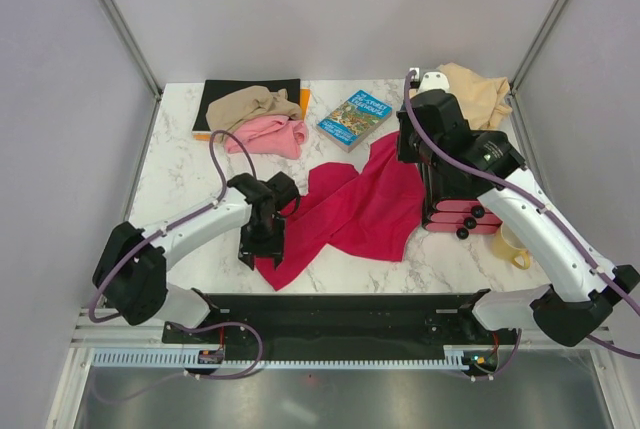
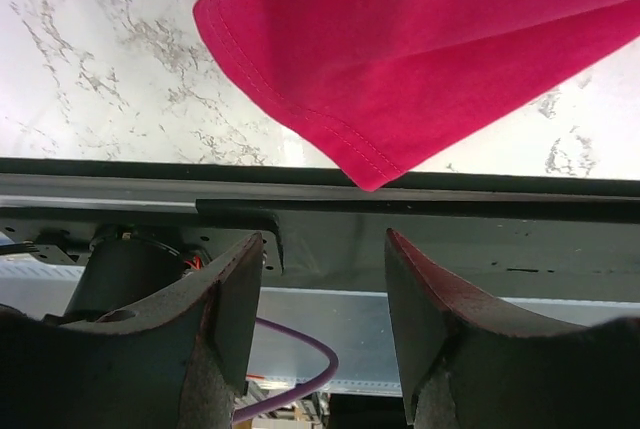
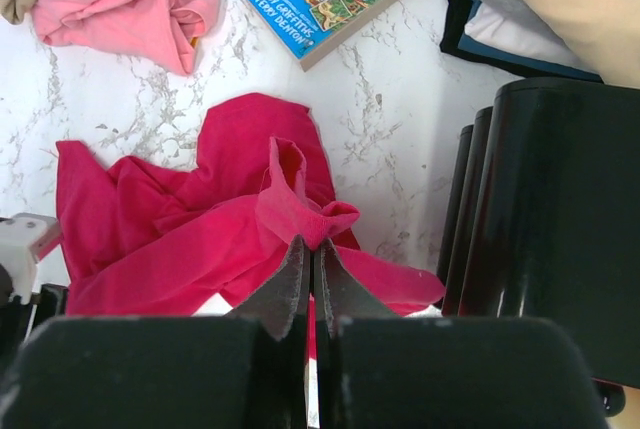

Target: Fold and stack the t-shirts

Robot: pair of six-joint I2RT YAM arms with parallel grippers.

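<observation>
The crimson red t-shirt [image 1: 350, 204] lies spread and rumpled at the middle of the table. My right gripper [image 1: 402, 149] is shut on a bunched fold [image 3: 300, 214] at its far right part, pulling the cloth up into a peak. My left gripper [image 1: 256, 249] hovers at the shirt's near-left corner [image 2: 375, 164] with its jaws open and nothing between them; the hem lies just beyond the fingertips. The pink t-shirt [image 1: 272, 135] and the tan-brown t-shirt [image 1: 250, 104] lie crumpled at the back left. The pale peach-cream t-shirt [image 1: 480, 91] sits at the back right.
A black mat [image 1: 215, 99] lies under the tan shirt. A blue illustrated book [image 1: 355, 117] lies at the back centre. A yellow mug [image 1: 512, 247] stands under the right arm. The black rail [image 2: 450, 184] runs along the near table edge.
</observation>
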